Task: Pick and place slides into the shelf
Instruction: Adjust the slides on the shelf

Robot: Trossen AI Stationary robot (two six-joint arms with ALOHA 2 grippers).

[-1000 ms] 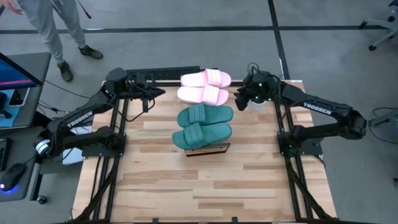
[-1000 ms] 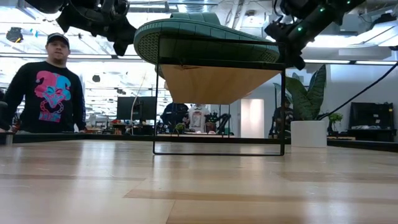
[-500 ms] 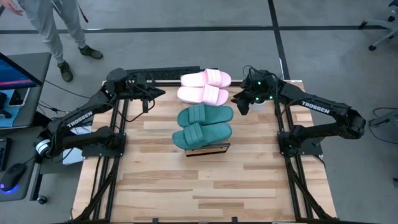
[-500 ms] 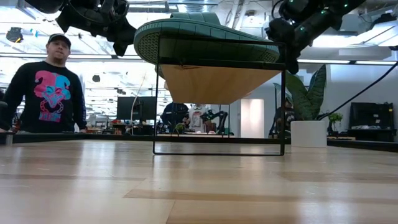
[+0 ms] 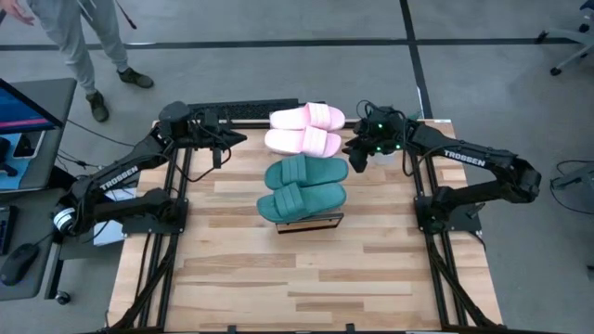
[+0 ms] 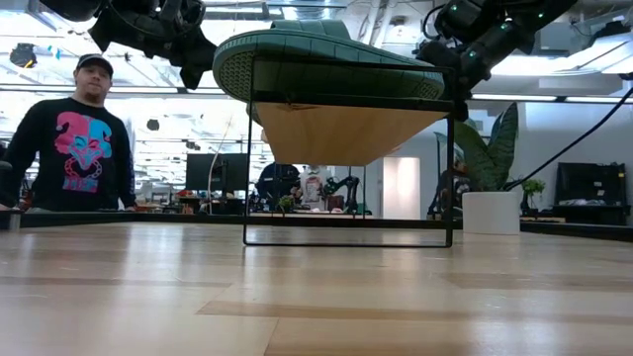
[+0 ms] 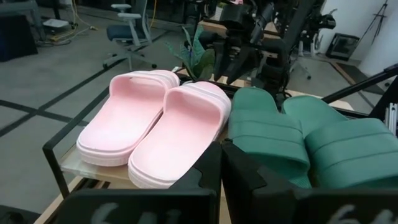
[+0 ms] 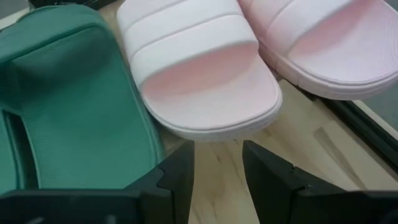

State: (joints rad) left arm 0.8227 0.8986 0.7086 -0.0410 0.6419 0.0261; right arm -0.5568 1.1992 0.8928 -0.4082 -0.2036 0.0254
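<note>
Right gripper (image 5: pixel 356 151) has crept closer to the nearer pink slide (image 5: pixel 303 141), fingers apart and empty; all four slides sit on the shelf (image 6: pixel 348 131), left gripper (image 5: pixel 228 139) parked closed, so placing looks finished

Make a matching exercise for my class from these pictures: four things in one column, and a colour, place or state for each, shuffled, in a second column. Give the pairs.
Things
1. pink slides
2. green slides
3. right gripper
4. left gripper

Descriptions
A. shut, at the shelf's left
B. on the shelf's far end
C. open, beside the nearer pink slide
D. on the shelf's near end

Pairs: 1-B, 2-D, 3-C, 4-A
</note>
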